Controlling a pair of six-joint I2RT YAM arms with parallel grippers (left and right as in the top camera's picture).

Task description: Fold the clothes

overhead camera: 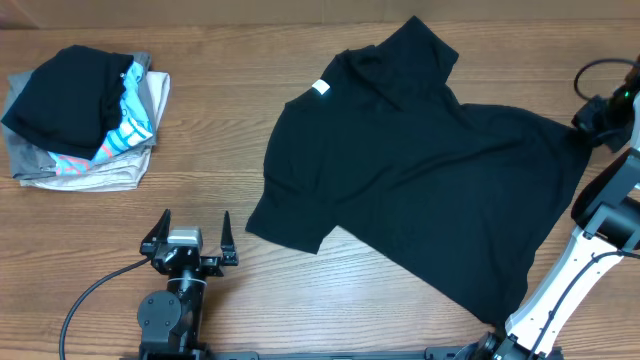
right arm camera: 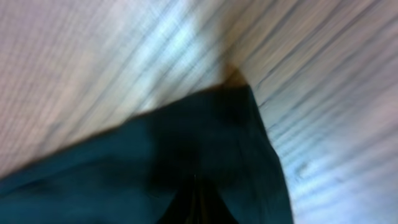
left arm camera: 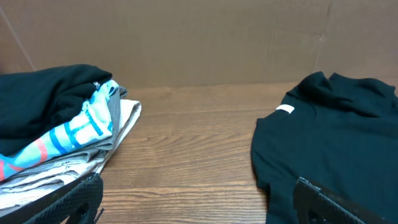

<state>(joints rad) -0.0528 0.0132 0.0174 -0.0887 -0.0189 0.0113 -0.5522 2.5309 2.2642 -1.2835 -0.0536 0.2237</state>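
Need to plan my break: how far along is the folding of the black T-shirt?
Done: nothing; the black T-shirt lies spread and rumpled, unfolded. In hand: the right gripper is shut on its edge at the right; the left gripper sits open, apart from it. Left: every fold.

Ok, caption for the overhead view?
Right claw shut on a corner of the black T-shirt; left claw open near the folded pile.
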